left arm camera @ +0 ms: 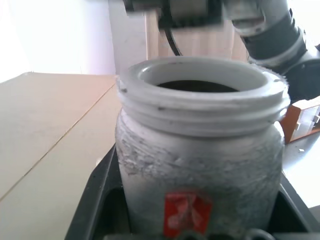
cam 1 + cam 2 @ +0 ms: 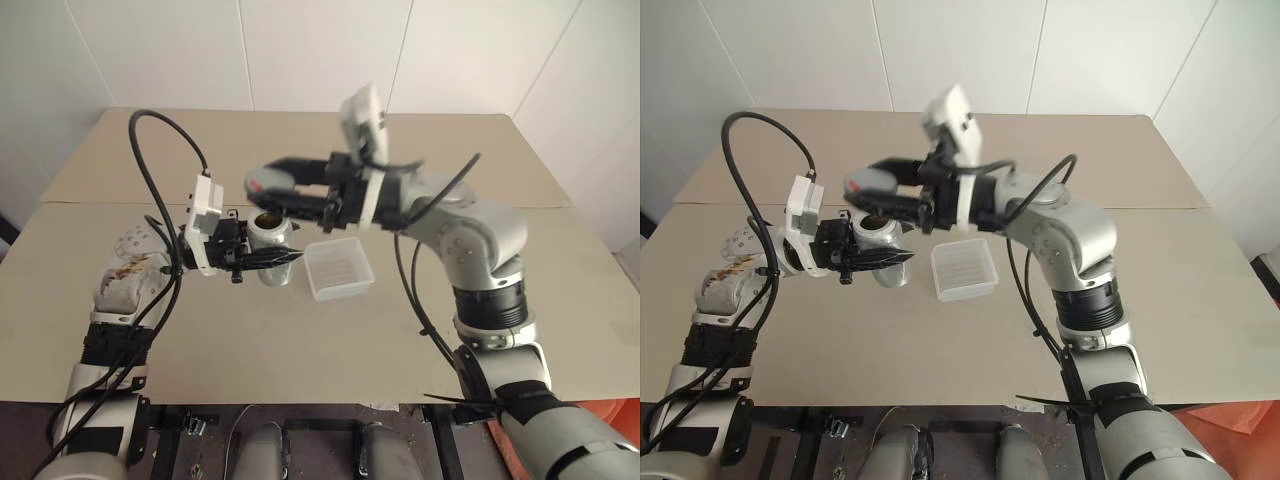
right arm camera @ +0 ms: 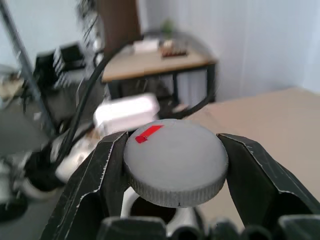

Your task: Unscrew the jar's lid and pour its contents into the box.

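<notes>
Holding the jar [image 2: 270, 238] upright above the table [image 2: 200, 340], left gripper [image 2: 268, 259] is clamping its body. Mouth is showing open, dark contents [image 1: 197, 86] inside. Right gripper [image 3: 175, 165] is pinching the lid [image 3: 176, 161] by its edge, lifted just clear above the jar. So unscrewing looks done; pouring is still pending. Box [image 2: 338, 268] is sitting empty just beside the jar. Red sticker [image 1: 187, 214] on the jar and red mark [image 3: 148, 133] on the lid: nothing legible.

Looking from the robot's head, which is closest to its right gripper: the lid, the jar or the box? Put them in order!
1. The lid: held in the right gripper.
2. The jar: just below, in the left gripper.
3. The box: on the table, right of the jar.
</notes>
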Motion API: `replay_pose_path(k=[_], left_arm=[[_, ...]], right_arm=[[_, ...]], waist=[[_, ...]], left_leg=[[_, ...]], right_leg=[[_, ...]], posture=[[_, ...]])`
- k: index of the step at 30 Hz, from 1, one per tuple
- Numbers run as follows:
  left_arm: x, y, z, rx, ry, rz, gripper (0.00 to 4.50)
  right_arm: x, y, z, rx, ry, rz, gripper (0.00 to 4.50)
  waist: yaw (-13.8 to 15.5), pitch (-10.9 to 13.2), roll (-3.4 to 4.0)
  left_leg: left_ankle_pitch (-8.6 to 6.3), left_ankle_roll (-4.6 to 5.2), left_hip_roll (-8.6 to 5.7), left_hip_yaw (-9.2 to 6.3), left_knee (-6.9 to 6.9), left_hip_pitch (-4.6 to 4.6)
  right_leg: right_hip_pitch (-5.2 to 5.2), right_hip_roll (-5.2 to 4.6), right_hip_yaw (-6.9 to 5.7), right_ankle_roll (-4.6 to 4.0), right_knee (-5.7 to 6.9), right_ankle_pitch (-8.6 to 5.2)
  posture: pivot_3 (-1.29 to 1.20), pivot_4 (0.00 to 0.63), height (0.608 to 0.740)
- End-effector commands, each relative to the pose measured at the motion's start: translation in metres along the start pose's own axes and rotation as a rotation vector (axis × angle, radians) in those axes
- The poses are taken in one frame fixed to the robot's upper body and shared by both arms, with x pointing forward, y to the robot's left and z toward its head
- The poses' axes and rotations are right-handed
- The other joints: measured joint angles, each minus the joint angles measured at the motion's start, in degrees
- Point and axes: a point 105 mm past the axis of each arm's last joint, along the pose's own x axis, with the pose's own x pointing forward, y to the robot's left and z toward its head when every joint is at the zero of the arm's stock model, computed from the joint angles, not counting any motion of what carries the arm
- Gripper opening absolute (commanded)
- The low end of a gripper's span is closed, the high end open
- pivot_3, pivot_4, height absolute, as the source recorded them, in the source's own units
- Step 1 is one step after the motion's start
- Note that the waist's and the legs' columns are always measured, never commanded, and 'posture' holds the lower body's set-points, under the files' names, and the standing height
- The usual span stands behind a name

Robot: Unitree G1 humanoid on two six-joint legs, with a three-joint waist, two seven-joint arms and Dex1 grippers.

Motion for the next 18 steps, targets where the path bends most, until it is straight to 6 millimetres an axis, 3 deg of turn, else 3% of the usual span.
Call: replay_pose_path(k=[1, 4, 6, 10, 14, 18], left_arm=[[-0.001, -0.003, 0.01, 0.054, -0.016, -0.001, 1.98], [-0.003, 0.0, 0.01, 0.059, -0.022, 0.029, 1.98], [-0.004, 0.002, 0.01, 0.072, -0.027, 0.061, 1.98], [-0.007, 0.01, 0.013, 0.096, -0.047, 0.146, 1.98], [-0.005, 0.021, 0.011, 0.103, -0.064, 0.25, 1.98], [-0.002, 0.028, 0.004, 0.115, -0.046, 0.306, 1.98]], right_arm=[[-0.027, -0.022, 0.019, -0.048, -0.063, -0.158, 2.77], [-0.059, -0.049, 0.0, -0.118, 0.007, -0.366, 2.77], [-0.098, -0.068, -0.031, -0.135, 0.104, -0.55, 2.77], [-0.152, -0.079, -0.08, -0.1, 0.237, -0.765, 2.77], [-0.183, -0.078, -0.134, -0.088, 0.409, -0.856, 2.77], [-0.196, -0.075, -0.165, -0.172, 0.579, -0.852, 2.77]], waist=[[0.0, 0.0, 0.0], [0.1, 0.0, 0.0], [0.3, 0.0, -0.01], [0.5, 0.0, -0.01], [-0.2, 0.0, -0.01], [-0.4, 0.0, -0.01]], left_leg=[[0.0, 0.0, 0.0, 0.0, 0.0, 0.0], [0.0, 0.0, 0.0, 0.02, -0.03, 0.0], [-0.01, 0.01, -0.02, 0.06, -0.03, -0.01], [-0.01, 0.02, -0.03, 0.21, -0.03, -0.04], [0.0, 0.0, -0.02, 0.15, -0.03, 0.06], [0.0, 0.0, -0.02, 0.08, -0.03, 0.22]], right_leg=[[0.0, 0.0, 0.0, 0.0, 0.0, 0.0], [0.0, 0.0, 0.0, 0.0, -0.03, 0.0], [0.03, -0.02, -0.01, 0.01, -0.08, 0.0], [-0.03, -0.04, 0.03, 0.01, -0.07, 0.0], [0.01, -0.03, 0.08, 0.01, -0.01, 0.0], [0.15, -0.01, 0.11, 0.02, -0.02, -0.01]], posture=[[0.0, 0.15, 0.74], [0.0, 0.15, 0.74], [0.0, 0.15, 0.74], [0.0, 0.15, 0.74], [0.0, 0.15, 0.74], [0.0, 0.15, 0.74]])
